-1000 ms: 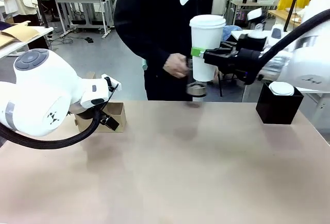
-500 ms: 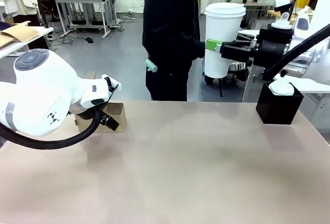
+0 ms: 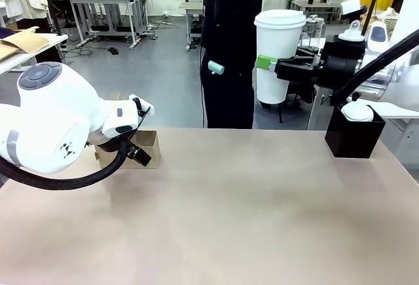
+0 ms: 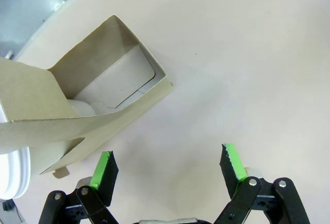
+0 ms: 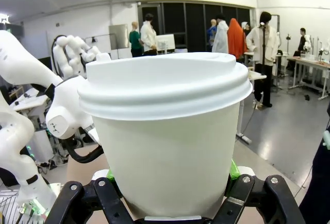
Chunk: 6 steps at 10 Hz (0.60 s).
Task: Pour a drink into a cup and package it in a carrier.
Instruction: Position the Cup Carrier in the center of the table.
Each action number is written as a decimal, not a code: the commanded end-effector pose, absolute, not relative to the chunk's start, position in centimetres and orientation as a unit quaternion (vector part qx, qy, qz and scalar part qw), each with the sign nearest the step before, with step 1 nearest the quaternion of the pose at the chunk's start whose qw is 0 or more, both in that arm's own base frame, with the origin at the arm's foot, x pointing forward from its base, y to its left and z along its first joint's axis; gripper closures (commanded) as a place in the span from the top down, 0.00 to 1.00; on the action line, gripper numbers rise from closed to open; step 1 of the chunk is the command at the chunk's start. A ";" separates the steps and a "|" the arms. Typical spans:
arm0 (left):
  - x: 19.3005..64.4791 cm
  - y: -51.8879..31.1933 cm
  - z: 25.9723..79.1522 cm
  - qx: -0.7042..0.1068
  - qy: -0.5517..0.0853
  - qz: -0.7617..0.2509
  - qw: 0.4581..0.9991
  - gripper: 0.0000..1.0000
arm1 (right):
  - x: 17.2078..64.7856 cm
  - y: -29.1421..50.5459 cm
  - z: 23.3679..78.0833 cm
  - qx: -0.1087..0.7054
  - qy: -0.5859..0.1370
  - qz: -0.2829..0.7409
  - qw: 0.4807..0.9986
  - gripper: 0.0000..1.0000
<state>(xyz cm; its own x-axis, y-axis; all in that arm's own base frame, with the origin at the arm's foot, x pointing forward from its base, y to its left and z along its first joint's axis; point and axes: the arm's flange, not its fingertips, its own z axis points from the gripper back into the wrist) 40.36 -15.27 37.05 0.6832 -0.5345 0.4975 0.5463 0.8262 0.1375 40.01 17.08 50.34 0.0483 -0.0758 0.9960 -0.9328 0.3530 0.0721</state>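
Down at the left of the front view, the left hand hangs with its fingers spread wide over the bare desk, just beside the brown cardboard carrier. Up at the right of centre, the right hand is clamped on the tall white lidded cup, upright in the air. At far right, a black box stands on the desk.

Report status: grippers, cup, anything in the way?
Left gripper open, hovering beside the cardboard carrier. Right gripper shut on the lidded white paper cup, upright, raised off the table. Person at far edge; black box near right arm.
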 end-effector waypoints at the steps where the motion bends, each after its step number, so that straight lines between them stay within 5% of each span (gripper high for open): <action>1: 40.4 -15.2 37.0 -0.012 -0.268 -0.294 0.918 1.00 | 40.3 17.3 51.0 0.433 -0.586 0.363 0.581 0.80; 6: 40.2 -15.3 38.8 0.004 -0.273 -0.287 0.918 1.00 | 40.3 17.3 51.0 0.433 -0.586 0.363 0.581 0.80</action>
<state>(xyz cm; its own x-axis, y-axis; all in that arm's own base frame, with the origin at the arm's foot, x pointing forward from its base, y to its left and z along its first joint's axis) 40.45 -15.13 37.42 0.6818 -0.5326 0.5015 0.5426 0.8279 0.1416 40.03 17.03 50.34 0.0480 -0.0755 0.9960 -0.9323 0.3544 0.0718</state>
